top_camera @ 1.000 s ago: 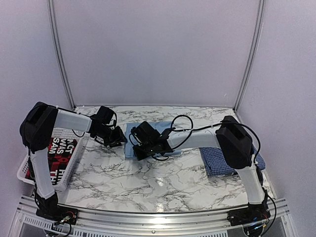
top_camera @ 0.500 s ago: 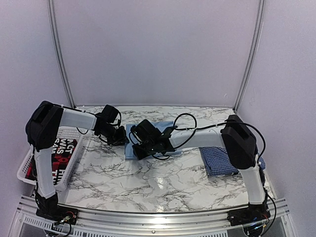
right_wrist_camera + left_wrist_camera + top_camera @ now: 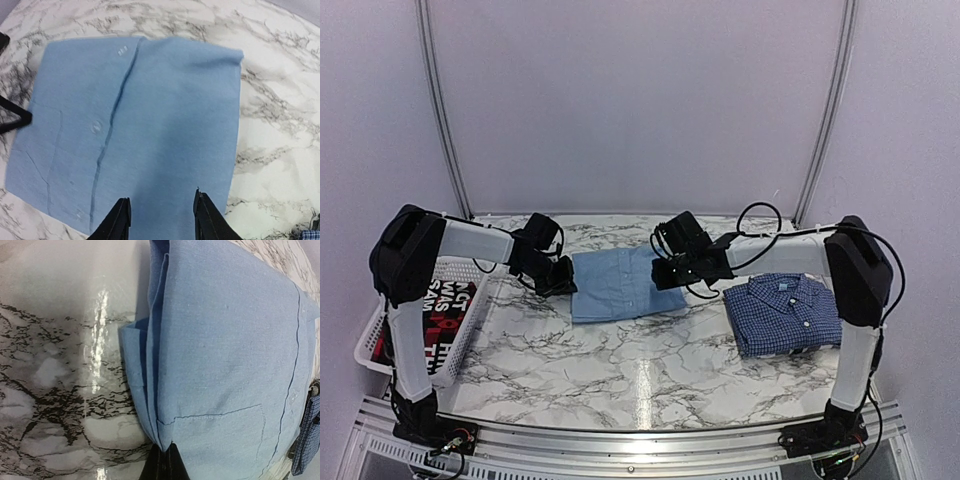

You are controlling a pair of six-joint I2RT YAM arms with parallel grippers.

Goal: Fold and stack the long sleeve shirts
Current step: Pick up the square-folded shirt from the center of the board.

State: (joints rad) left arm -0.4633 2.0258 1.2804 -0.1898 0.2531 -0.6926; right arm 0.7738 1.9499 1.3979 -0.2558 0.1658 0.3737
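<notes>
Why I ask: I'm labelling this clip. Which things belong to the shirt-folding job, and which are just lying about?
Job: plain light blue cloth shirt, folded; dark blue white-checked collared cloth shirt, folded; left tool, shut on the light blue shirt's edge; right tool, open over it.
Lying about: white plastic lattice basket; red-and-black garment with white letters inside it.

White letters on the red-and-black garment (image 3: 445, 305) — too blurred to read.
</notes>
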